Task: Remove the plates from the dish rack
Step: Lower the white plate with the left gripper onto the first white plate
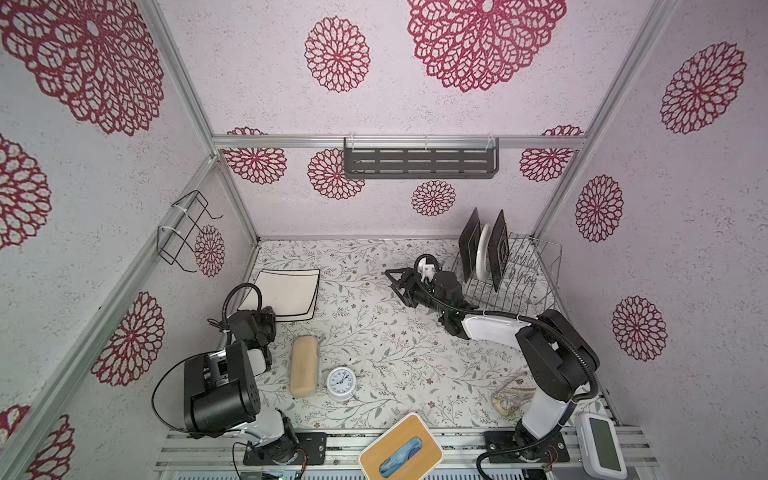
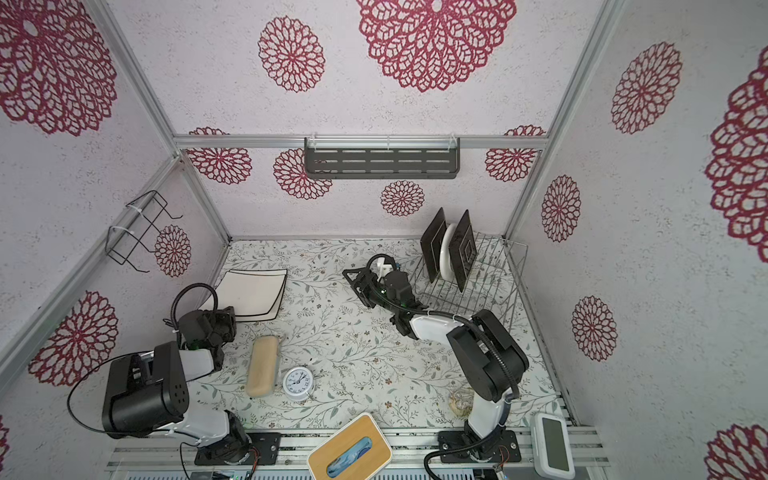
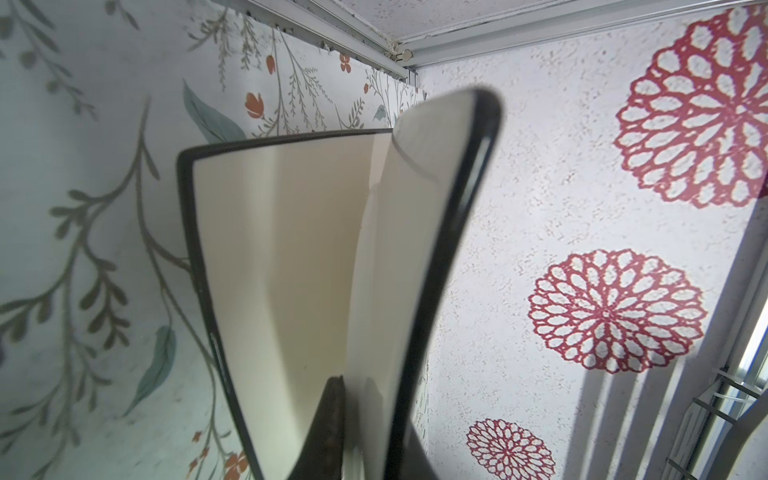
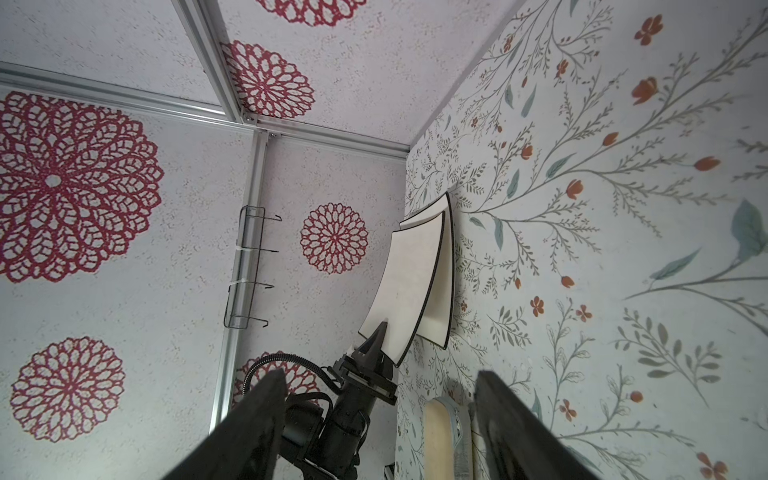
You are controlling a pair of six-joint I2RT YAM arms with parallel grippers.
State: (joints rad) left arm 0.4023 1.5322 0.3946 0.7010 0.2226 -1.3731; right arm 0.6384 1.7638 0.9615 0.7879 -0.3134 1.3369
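The bench (image 1: 374,332) is flowery, and the walls (image 1: 415,104) have red flowers. The rack (image 1: 536,270) in the back right corner holds three plates (image 1: 498,245). The left claw (image 4: 382,328) pinches the top white plate (image 4: 411,282) near the left edge. The right claw (image 1: 395,284) gapes, empty.

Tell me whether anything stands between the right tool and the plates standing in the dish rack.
No loose object does. In a top view the open right tool sits beside the dish rack, pointing away from it. Only the rack's slanted wire side lies before the nearest dark plate, whose upper edge rises free above it.
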